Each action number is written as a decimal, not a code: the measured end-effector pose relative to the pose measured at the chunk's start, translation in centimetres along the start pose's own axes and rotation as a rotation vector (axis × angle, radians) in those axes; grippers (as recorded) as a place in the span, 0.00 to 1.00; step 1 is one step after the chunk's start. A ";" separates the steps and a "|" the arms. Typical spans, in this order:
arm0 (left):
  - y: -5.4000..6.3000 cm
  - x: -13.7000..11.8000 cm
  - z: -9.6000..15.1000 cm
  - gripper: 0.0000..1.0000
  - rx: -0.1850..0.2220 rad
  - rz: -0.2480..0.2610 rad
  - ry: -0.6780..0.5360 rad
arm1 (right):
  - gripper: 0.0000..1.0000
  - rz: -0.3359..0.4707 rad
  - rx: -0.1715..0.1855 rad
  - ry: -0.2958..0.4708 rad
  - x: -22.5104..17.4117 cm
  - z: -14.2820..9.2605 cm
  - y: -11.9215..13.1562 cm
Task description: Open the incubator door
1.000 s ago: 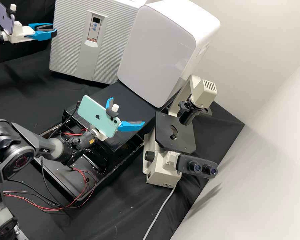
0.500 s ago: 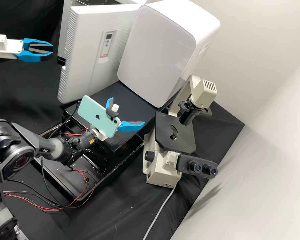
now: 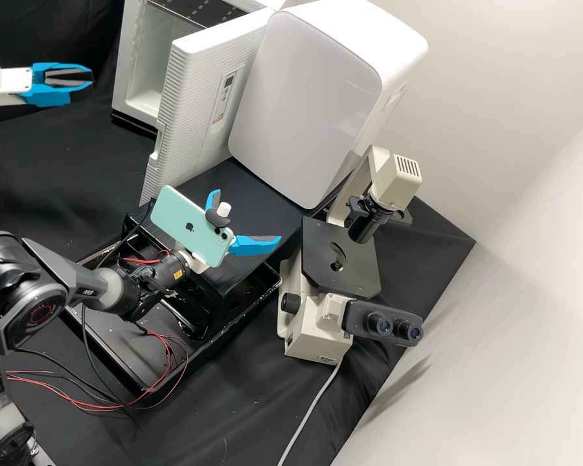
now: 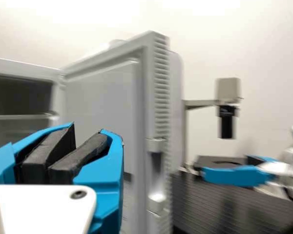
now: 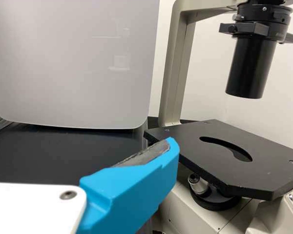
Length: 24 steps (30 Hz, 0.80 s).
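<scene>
Near left end effector (image 3: 91, 76), apart; incubator door (image 3: 197, 107), open

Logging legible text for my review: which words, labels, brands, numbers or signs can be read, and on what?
No text can be quoted with confidence.
Incubator door: control panel print, too small.
Right arm: yellow label and joint print, too small.
Microscope base: label, too small.
Phone: fruit-shaped emblem, no word.
</scene>
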 end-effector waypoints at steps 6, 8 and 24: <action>0.0 -0.2 -2.0 1.00 0.099 0.012 0.212 | 1.00 0.000 0.000 0.000 0.0 0.0 0.0; 0.1 -0.3 -2.8 1.00 0.146 0.010 0.295 | 1.00 0.000 0.000 0.000 0.0 0.0 0.0; -3.2 -1.6 -7.5 1.00 0.237 -0.133 0.640 | 1.00 0.000 0.000 0.000 0.0 0.0 0.0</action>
